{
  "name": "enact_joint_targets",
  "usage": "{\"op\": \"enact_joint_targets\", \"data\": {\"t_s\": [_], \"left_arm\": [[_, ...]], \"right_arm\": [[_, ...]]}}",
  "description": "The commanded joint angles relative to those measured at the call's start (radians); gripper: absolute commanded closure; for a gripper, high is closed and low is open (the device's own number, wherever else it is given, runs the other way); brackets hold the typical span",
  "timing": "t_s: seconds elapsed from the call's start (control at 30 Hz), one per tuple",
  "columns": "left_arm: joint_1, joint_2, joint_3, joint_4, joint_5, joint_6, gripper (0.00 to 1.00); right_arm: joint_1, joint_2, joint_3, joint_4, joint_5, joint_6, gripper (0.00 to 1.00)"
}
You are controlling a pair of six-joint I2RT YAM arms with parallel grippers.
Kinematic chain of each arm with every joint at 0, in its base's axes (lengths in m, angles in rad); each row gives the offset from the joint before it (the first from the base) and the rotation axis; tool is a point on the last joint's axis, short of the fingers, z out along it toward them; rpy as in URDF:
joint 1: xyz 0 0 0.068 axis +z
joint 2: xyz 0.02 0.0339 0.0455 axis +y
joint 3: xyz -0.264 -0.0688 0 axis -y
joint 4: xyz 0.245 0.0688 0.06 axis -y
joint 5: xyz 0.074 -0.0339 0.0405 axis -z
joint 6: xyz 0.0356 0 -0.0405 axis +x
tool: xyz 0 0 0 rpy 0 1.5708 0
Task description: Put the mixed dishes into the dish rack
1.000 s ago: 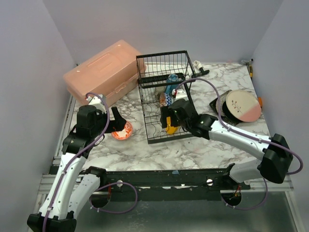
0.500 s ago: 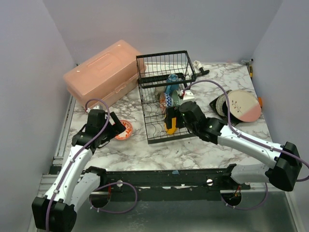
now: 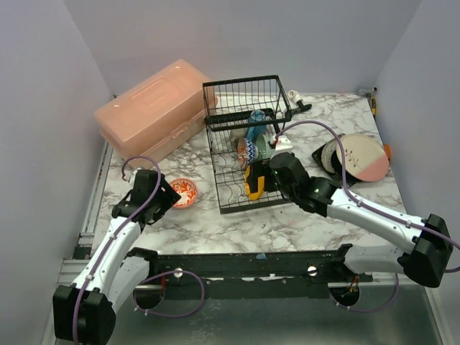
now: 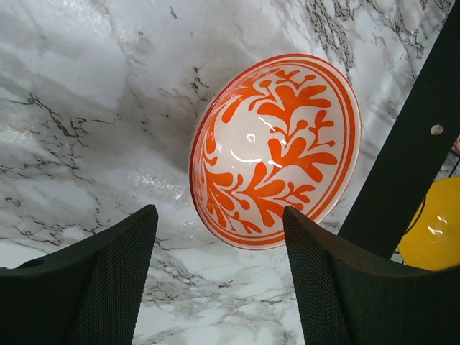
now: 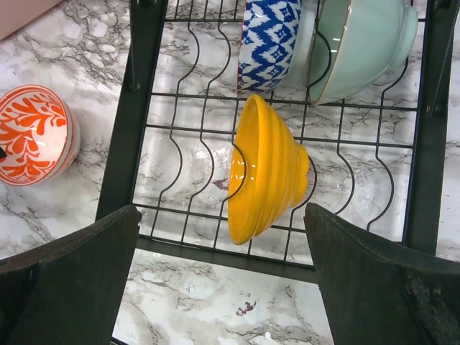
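Observation:
The red-patterned bowl [image 3: 185,192] sits upright on the marble left of the black wire dish rack [image 3: 244,83]. My left gripper [image 3: 164,195] is open and empty, low beside it; in the left wrist view the bowl [image 4: 277,147] lies just ahead of the open gripper [image 4: 218,223]. The yellow bowl [image 5: 266,169] stands on edge in the rack's front slots [image 5: 140,72], with the blue-patterned bowl [image 5: 269,32] and mint green bowl [image 5: 359,43] behind it. My right gripper [image 5: 219,215] is open and empty, over the rack's front edge [image 3: 262,176].
A salmon-pink plastic box [image 3: 154,108] stands at the back left. A pink-cream plate [image 3: 363,157] lies over a dark plate [image 3: 322,154] right of the rack. A small white mug [image 3: 293,95] sits behind the rack.
The left arm has dropped lower and nearer, its gripper now close beside the red-patterned bowl. The right gripper has shifted slightly right; the yellow bowl stays in the rack.

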Motion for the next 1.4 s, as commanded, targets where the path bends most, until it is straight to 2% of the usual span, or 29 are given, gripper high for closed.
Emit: {"op": "enact_joint_targets", "data": {"t_s": [0.0,0.17,0.3,0.4,0.47,0.67,0.93,1.13,1.27,1.37], "left_arm": [[0.013,0.051,-0.001,0.057,-0.019,-0.004,0.31],[0.017,0.134,-0.002,0.096,0.014,0.021,0.37],[0.018,0.215,0.012,0.099,0.073,0.038,0.59],[0.018,0.248,0.008,0.114,0.097,0.039,0.67],[0.019,0.259,0.006,0.118,0.114,0.042,0.78],[0.019,0.255,0.030,0.107,0.165,0.058,1.00],[0.019,0.157,0.065,0.085,0.257,0.081,1.00],[0.019,0.044,0.065,0.162,0.475,0.092,1.00],[0.020,-0.010,0.044,0.271,0.640,0.056,1.00],[0.019,-0.047,0.019,0.364,0.743,0.002,1.00]], "right_arm": [[0.001,-0.028,-0.021,-0.019,0.028,0.011,0.00],[0.001,-0.039,-0.031,-0.031,0.031,0.020,0.01],[0.001,-0.065,-0.035,-0.025,0.018,0.028,0.00],[0.002,-0.082,-0.045,-0.019,0.014,0.045,0.01],[0.001,-0.089,-0.052,-0.013,0.012,0.053,0.00],[0.001,-0.078,-0.032,-0.017,0.005,0.071,0.00],[0.001,-0.027,-0.005,0.021,-0.116,0.125,0.00],[0.001,-0.005,-0.004,0.115,-0.330,0.164,0.00],[0.006,0.002,-0.047,0.294,-0.576,0.194,0.01],[0.040,0.008,-0.075,0.413,-0.618,0.240,0.00]]}}
